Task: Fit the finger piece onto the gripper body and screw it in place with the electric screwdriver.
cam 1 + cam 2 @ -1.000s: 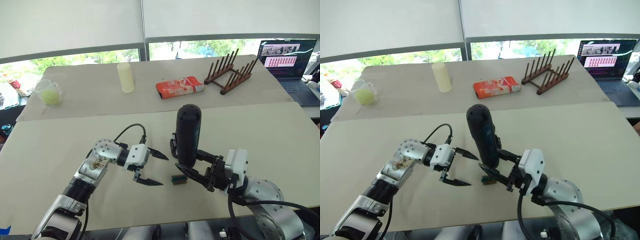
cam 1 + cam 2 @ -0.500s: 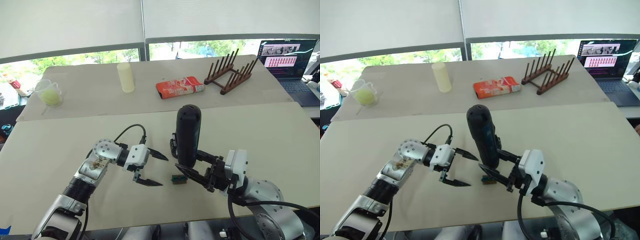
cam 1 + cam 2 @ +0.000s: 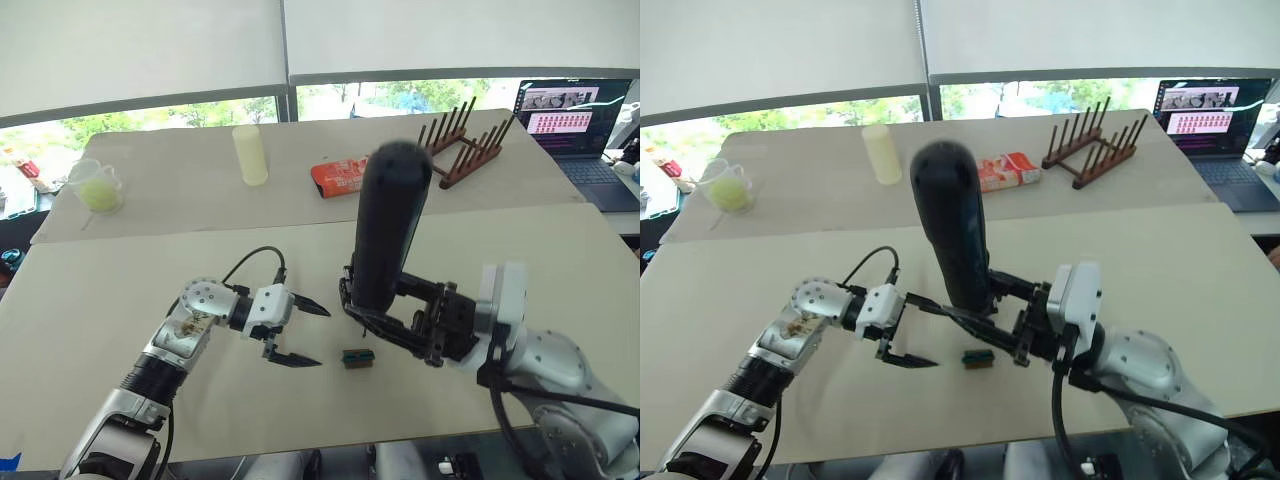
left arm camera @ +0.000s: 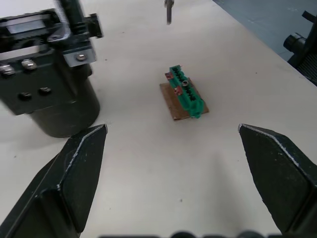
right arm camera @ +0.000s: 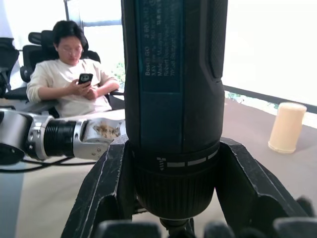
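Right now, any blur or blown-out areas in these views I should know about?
Left eye view: the electric screwdriver is soft at its top end, the table things look sharp. Right wrist view: the window behind the screwdriver is blown out white, and the seated person is a bit soft. Left wrist view: the green block is sharp, the gripper body is slightly blurred.

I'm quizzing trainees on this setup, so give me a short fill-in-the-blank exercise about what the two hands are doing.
1. The right hand grips the electric ____.
2. The left hand has its fingers ____.
3. The small green block lies on the ____.
4. In the left wrist view, the gripper body stands ____ of the left hand's grasp.

Missing words: screwdriver; open; table; outside
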Controlling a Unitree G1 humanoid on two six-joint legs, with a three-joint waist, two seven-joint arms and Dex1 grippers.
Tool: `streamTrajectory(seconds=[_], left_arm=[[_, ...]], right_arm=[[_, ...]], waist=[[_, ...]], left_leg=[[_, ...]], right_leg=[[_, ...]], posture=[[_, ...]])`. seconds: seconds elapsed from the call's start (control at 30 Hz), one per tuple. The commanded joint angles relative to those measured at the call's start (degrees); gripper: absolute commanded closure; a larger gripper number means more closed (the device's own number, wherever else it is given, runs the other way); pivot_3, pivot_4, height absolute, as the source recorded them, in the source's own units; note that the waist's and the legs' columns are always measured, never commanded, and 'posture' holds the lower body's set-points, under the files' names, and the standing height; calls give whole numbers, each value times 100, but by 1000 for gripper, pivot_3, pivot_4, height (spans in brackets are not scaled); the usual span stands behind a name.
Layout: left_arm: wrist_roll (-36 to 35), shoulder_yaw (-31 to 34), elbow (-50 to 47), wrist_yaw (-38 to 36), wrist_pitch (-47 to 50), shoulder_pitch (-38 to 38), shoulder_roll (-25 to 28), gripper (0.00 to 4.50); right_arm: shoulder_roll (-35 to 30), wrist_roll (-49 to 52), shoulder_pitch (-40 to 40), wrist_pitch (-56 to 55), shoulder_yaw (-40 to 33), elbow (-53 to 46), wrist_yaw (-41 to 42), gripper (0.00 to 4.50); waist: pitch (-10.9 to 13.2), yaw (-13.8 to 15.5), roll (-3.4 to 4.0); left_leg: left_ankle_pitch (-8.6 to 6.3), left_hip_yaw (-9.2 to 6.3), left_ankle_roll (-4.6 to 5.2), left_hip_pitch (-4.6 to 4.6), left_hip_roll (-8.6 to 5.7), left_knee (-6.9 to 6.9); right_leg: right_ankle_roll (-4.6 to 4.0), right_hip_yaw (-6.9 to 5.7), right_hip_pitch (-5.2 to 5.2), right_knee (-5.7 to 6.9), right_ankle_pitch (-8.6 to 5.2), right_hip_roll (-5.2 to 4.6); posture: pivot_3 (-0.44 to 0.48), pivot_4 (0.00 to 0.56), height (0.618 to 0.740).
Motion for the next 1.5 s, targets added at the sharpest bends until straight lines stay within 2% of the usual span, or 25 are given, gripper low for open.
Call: streamTrajectory(seconds=[0.03, 0.33, 0.67, 1.27, 1.5], left_arm=[[-154, 231, -266, 151, 100, 40, 28, 0], [-70, 334, -171, 563, 94, 62, -164, 0], [93, 304, 263, 954, -94, -169, -526, 0], [354, 219, 493, 1176, -174, -267, -802, 0], [446, 209, 526, 1296, -217, -270, -917, 0]], right_arm=[[-83, 742, -544, 273, -297, -150, -251, 2599], [-132, 1348, -1689, 789, -280, 454, -348, 2599], [-133, 1047, -2410, 937, -111, 1153, 88, 2599], [265, 74, -2576, 820, 230, 1715, 500, 2599], [237, -38, -2463, 886, 114, 1724, 685, 2599]], waist=[[0, 7, 0], [1, 9, -2], [0, 6, -3], [0, 1, -3], [0, -3, -3]], left_leg=[[0, -1, 0, 0, 1, -2], [0, -3, 1, -3, 0, -1], [0, -3, 2, -5, 0, 1], [0, -3, 2, -8, -1, 3], [0, -3, 2, -9, -1, 3]], right_leg=[[0, 0, -1, -1, 0, 0], [0, -4, 1, -3, 0, -3], [0, -4, -1, 2, 0, -5], [0, -5, -2, 8, 0, -6], [0, -6, -3, 10, 0, -6]], posture=[[0, 150, 740], [0, 150, 740], [0, 150, 740], [0, 150, 740], [0, 150, 740]])
